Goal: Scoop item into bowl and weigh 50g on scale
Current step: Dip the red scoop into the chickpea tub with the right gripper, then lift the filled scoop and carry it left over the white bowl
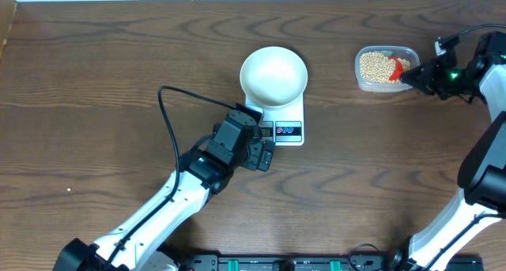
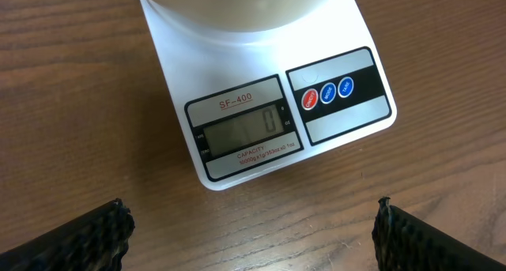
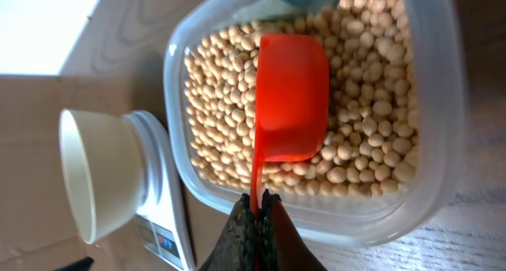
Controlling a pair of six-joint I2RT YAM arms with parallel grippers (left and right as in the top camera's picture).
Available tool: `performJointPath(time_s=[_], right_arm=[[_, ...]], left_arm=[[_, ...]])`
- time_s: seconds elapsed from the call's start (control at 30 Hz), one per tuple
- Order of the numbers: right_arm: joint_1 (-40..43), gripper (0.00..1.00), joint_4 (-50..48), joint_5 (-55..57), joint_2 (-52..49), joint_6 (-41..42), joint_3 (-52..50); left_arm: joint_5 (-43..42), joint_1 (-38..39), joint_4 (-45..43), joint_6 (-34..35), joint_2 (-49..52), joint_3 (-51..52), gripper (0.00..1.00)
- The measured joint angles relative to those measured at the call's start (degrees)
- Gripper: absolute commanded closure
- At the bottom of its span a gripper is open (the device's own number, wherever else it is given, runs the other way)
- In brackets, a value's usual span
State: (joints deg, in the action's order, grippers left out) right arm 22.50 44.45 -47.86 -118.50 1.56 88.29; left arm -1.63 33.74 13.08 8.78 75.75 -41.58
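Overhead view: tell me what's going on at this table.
The right gripper is shut on the handle of a red scoop, its empty cup at the beans in the clear tub. The white bowl sits empty on the scale, whose display shows zero. The left gripper hovers open in front of the scale, holding nothing.

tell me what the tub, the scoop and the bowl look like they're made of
Tub: likely clear glossy plastic, since the beans show through its wall. Scoop: orange-red plastic, smooth, slightly translucent in the light. Bowl: plain white, smooth; ceramic or plastic, the look leaves that open.
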Motion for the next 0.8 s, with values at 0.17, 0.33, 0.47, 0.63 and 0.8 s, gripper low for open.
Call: performJointPath(time_s=[0.17,0.33,0.47,0.63,0.8], right_arm=[[1.07,0.99,-2.25,-3.82,-1.05,2.25,0.00],[2.64,0.99,-3.13,-10.54,-5.11,2.99,0.00],[4.26,0.99,-3.23,-16.31,-8.24,3.02,0.00],[4.70,0.99,-3.39,-19.21,-8.66,3.04,0.00],[5.73,0.99,-3.34,-22.49,-8.72,3.10,-0.02]], left_arm=[[0.00,0.00,0.00,0.00,0.00,0.00,0.01],[0.02,0.00,0.00,0.00,0.00,0.00,0.01],[0.00,0.00,0.00,0.00,0.00,0.00,0.01],[0.00,0.00,0.00,0.00,0.00,0.00,0.01],[0.00,0.00,0.00,0.00,0.00,0.00,0.01]])
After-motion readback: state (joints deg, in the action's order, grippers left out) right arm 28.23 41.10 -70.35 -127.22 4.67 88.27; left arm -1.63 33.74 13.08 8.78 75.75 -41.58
